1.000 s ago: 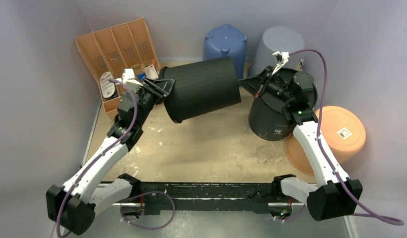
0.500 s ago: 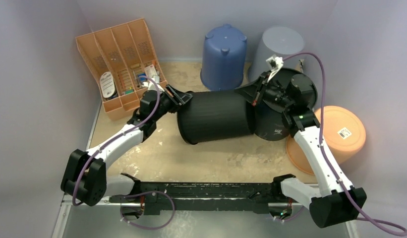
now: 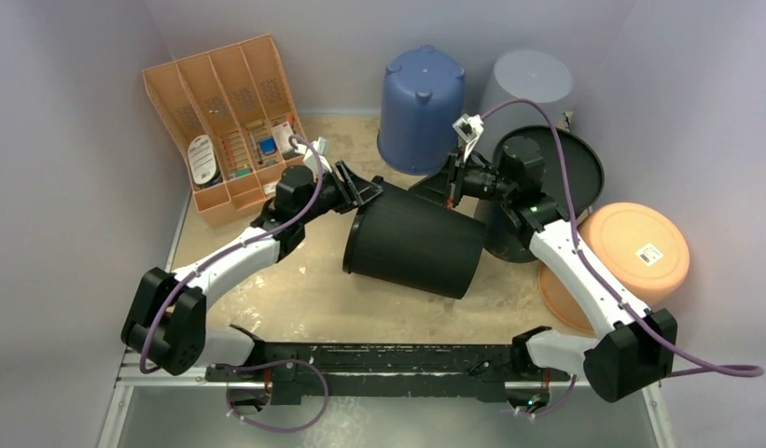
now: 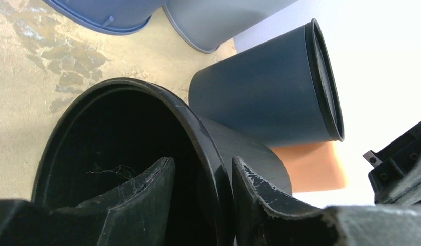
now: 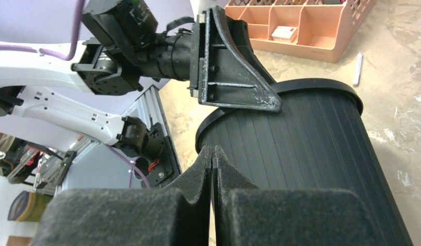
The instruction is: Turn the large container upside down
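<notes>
Tipping is the step in hand: the large container point(image 3: 411, 245) lies on its side mid-scene on the table point(image 3: 304, 294), mouth toward the left. The left gripper point(image 3: 362, 191) pinches its rim point(image 4: 195, 134), one finger inside and one outside. The right gripper point(image 5: 212, 151) has its fingers pressed together, holding nothing, at the container's far side (contact cannot be confirmed). The next move likely calls for rolling the rim down onto the table.

We see an upturned blue bucket point(image 3: 422, 107) at the back of the desk point(image 3: 304, 289). Left of it we find an orange divider tray point(image 3: 220, 93). Just right stands a grey bucket point(image 3: 528, 89), and farther right a dark bin point(image 3: 584, 173) and an orange tub point(image 3: 635, 247).
</notes>
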Motion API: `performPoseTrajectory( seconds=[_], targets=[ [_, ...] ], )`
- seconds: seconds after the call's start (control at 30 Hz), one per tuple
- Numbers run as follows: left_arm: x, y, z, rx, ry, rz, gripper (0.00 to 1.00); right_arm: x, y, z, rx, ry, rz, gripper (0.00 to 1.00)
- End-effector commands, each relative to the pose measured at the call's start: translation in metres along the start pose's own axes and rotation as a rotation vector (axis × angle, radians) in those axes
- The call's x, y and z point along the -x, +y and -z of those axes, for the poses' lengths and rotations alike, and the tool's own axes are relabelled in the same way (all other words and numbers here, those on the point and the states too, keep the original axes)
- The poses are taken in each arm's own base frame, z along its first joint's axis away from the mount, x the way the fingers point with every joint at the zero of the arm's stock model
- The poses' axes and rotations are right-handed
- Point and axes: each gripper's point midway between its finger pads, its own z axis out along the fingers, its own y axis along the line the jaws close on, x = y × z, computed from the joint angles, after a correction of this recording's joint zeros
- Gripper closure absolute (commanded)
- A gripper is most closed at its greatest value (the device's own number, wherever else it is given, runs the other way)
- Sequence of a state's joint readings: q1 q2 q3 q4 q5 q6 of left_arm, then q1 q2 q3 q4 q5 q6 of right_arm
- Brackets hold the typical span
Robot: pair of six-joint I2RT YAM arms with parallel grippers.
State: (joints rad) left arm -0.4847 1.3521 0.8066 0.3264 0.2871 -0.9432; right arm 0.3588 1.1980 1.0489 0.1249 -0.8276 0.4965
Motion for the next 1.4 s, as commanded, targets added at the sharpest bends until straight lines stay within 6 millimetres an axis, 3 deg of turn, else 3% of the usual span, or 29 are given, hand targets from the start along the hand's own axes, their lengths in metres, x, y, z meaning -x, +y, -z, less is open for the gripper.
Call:
performPoseTrajectory(
  seconds=[0.0,0.37,0.53,0.7,0.8,0.9,1.0,1.03,1.13,1.2,1.37],
  targets=[
    [-0.003,0.028,0.002,0.114,0.030,-0.077,0.57,0.016,0.004,-0.002,-0.006,-0.033,0.066,1.00],
    [0.020,0.005,0.032,0.196,0.081,-0.265,0.40,0.040,-0.004,0.012,-0.165,-0.056,0.122,1.00],
    [0.017,0.000,0.047,0.210,0.118,-0.288,0.42,0.030,-0.011,0.017,-0.216,0.010,0.118,1.00],
    [0.013,0.007,0.060,0.270,0.162,-0.320,0.44,0.019,-0.014,0.024,-0.260,0.039,0.067,1.00],
    [0.010,0.007,0.069,0.291,0.195,-0.341,0.49,0.007,-0.027,0.035,-0.367,0.091,0.029,0.99],
    [0.007,0.005,0.082,0.306,0.217,-0.358,0.63,-0.002,-0.043,0.054,-0.507,0.157,0.036,0.63],
    [0.005,0.005,0.092,0.322,0.232,-0.373,0.78,-0.015,-0.045,0.068,-0.565,0.209,0.007,0.42],
    [0.006,0.005,0.094,0.330,0.232,-0.373,0.85,-0.023,-0.038,0.069,-0.534,0.244,-0.013,0.39],
    [0.006,0.005,0.100,0.345,0.240,-0.376,1.00,-0.045,-0.043,0.085,-0.586,0.383,-0.018,0.29],
    [0.007,0.004,0.105,0.353,0.232,-0.380,1.00,-0.055,-0.043,0.095,-0.627,0.426,-0.038,0.23],
    [0.010,0.009,0.113,0.385,0.198,-0.386,1.00,-0.076,-0.030,0.087,-0.576,0.399,-0.167,0.15]
  ],
)
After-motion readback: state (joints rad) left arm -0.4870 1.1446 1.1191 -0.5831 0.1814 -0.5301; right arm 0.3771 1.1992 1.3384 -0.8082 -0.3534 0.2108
